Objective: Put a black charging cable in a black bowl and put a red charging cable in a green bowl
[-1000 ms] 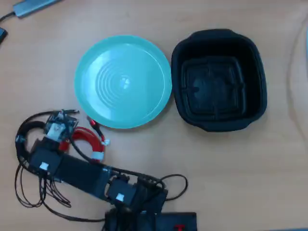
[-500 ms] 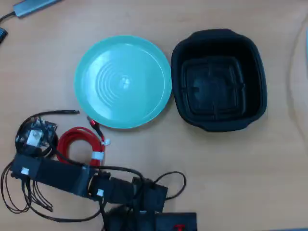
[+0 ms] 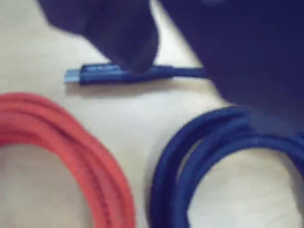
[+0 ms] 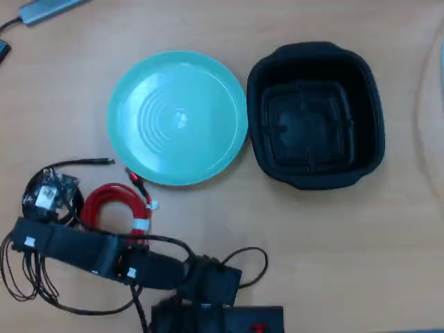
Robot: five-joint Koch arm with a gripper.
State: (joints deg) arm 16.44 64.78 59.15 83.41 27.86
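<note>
The black charging cable's coil [image 4: 69,208] lies at the table's left, mostly under my gripper [image 4: 46,197]; its loose end [image 4: 90,162] runs right toward the green bowl [image 4: 178,116]. The wrist view shows this coil [image 3: 213,156] at lower right and its plug [image 3: 95,74] lying across the top. Beside it lies the red charging cable [image 4: 114,205], which fills the lower left of the wrist view [image 3: 76,152]. My gripper [image 3: 185,85] hovers just above the black coil, its blurred dark fingers [image 3: 118,33] apart with the black cable's plug end showing between them, holding nothing. The black bowl [image 4: 316,114] stands empty to the right of the empty green bowl.
My arm [image 4: 104,253] stretches from its base [image 4: 215,305] at the bottom edge leftward, with thin black wires [image 4: 28,284] looping beside it. A grey device [image 4: 48,8] lies at the top left corner.
My gripper has swung a little left over the black coil, and the red coil now shows more fully. Neither cable nor bowl has moved.
</note>
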